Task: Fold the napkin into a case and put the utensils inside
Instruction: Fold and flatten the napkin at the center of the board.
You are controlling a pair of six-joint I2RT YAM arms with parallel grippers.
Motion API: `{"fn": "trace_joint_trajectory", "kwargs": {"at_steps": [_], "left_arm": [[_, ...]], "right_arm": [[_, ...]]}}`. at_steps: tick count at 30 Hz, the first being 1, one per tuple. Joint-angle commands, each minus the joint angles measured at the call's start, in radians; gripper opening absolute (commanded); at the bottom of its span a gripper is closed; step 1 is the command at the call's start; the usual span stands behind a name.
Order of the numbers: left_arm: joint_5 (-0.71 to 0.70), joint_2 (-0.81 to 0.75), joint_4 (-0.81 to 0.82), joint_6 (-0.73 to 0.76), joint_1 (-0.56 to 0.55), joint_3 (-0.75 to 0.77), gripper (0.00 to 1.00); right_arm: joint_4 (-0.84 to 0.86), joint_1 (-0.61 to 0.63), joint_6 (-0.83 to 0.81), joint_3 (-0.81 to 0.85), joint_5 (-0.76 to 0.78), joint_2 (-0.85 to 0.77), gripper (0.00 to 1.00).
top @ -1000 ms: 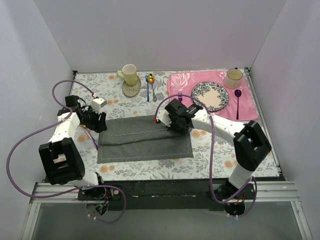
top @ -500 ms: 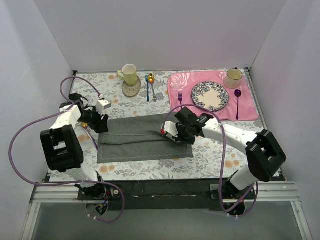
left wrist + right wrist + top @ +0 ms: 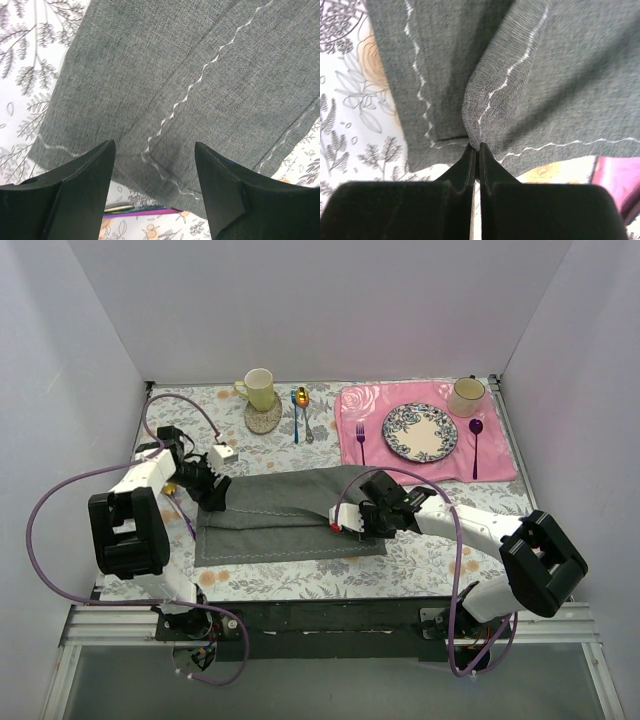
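Two arms work the plain dark grey cloth napkin, which lies across the middle of the white floral-print tablecloth.
In the top view the right gripper sits at the napkin's right end, lower centre of the frame. Its wrist view shows the jaws pressed fully together on a raised ridge of the grey cloth, the wavy white stitching running up over the pinched fold. The left gripper is at the napkin's left end, left of centre. In its wrist view the two black fingers stand wide apart with nothing between them, the napkin flat beneath. The pink rose-patterned placemat lies right next to the napkin, at the upper right.
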Motion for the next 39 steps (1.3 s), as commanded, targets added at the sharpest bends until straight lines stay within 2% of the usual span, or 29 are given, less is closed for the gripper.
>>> {"fn": "trace_joint_trajectory", "kwargs": {"at_steps": [1, 6, 9, 17, 21, 27, 28, 31, 35, 39], "left_arm": [[-0.046, 0.040, 0.019, -0.005, -0.028, 0.012, 0.63], [-0.078, 0.079, -0.036, -0.033, -0.041, 0.042, 0.58], [-0.095, 0.063, -0.056, -0.025, -0.041, 0.023, 0.50], [-0.096, -0.044, -0.087, -0.004, -0.041, -0.007, 0.12], [-0.110, -0.090, -0.159, 0.038, -0.041, -0.027, 0.00], [-0.129, -0.217, -0.200, 0.134, -0.041, -0.151, 0.00], [-0.132, -0.263, -0.202, 0.160, -0.041, -0.171, 0.12], [-0.156, -0.372, -0.210, 0.209, -0.035, -0.253, 0.23], [-0.106, -0.455, -0.259, 0.269, 0.037, -0.269, 0.34], [0.000, -0.417, -0.274, 0.237, 0.117, -0.170, 0.43]], "right_arm": [[0.084, 0.003, -0.055, -0.004, -0.015, -0.005, 0.01], [0.084, 0.001, -0.051, 0.012, -0.012, 0.022, 0.01], [0.078, 0.003, -0.048, 0.020, -0.016, 0.027, 0.01], [0.049, 0.003, -0.035, 0.039, -0.026, 0.009, 0.01], [0.026, 0.003, -0.029, 0.063, -0.045, 0.002, 0.01], [-0.020, 0.000, -0.028, 0.088, -0.076, 0.009, 0.01], [-0.025, 0.001, -0.026, 0.089, -0.082, 0.009, 0.01], [-0.036, 0.001, -0.029, 0.079, -0.102, 0.012, 0.01], [-0.037, 0.000, -0.043, 0.045, -0.118, 0.004, 0.01], [-0.028, 0.001, -0.065, 0.014, -0.124, -0.001, 0.01]]}}
